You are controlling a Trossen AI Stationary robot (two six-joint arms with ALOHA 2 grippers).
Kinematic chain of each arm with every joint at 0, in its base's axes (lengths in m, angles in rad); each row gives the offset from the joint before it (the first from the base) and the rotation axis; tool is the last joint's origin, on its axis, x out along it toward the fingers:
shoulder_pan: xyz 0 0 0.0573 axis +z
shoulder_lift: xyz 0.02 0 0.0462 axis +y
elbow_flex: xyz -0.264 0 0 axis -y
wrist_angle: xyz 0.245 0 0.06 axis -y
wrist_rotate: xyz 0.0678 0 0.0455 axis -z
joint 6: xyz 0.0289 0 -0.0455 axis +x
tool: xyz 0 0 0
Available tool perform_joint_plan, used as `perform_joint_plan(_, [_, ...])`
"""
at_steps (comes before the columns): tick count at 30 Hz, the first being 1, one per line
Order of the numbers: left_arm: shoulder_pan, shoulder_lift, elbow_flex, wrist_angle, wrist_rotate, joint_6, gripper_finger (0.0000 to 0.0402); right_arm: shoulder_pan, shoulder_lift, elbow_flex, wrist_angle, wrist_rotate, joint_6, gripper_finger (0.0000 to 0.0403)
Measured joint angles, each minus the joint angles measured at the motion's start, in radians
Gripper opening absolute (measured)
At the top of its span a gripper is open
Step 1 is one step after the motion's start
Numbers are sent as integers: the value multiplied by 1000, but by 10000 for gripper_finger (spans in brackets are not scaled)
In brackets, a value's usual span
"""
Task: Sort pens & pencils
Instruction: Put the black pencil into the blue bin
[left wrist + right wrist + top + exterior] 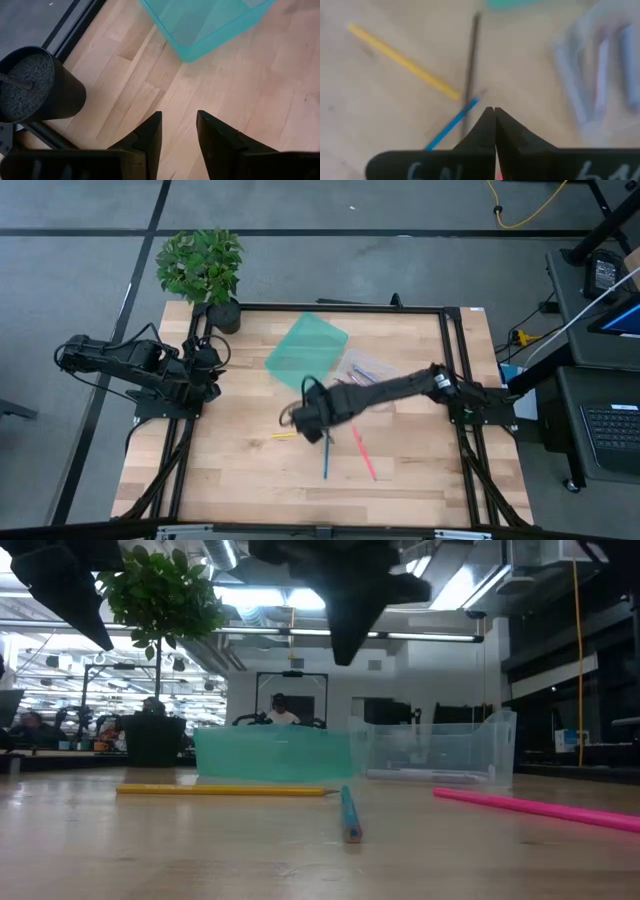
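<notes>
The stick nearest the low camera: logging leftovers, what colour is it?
Blue, lying on the table between the yellow and pink sticks; the low view shows it best.

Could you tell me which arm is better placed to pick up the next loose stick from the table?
Right. Its tool hangs directly above the yellow stick and blue stick; the left tool waits at the table's edge near the plant pot.

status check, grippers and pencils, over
Right gripper shut, empty, above loose pencils. Left gripper open, parked by plant pot. Yellow pencil, blue pencil, pink pencil unsorted.
</notes>
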State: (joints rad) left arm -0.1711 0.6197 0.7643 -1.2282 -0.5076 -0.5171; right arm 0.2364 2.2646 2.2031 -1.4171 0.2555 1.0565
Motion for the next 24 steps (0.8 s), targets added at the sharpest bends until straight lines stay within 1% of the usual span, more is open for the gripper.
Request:
perform_joint_plan(5, [0, 0, 0, 0, 0, 0, 115, -106, 0, 31, 3, 16, -139, 0])
perform_joint_plan(8, [0, 0, 0, -3, 0, 0, 115, -133, 0, 32, 27, -13, -174, 0])
perform_joint_plan(12, [0, 0, 0, -11, -1, 0, 115, -115, 0, 32, 70, -21, -209, 3])
perform_joint_plan(16, [0, 0, 0, -10, -5, 0, 115, -87, 0, 32, 139, -28, -224, 18])
perform_joint_plan(19, [0, 0, 0, -10, -5, 0, 115, -66, 13, 33, 195, -54, -207, 30])
perform_joint_plan(24, [0, 0, -4, -9, -5, 0, 115, -33, 63, 32, 226, -118, -175, 48])
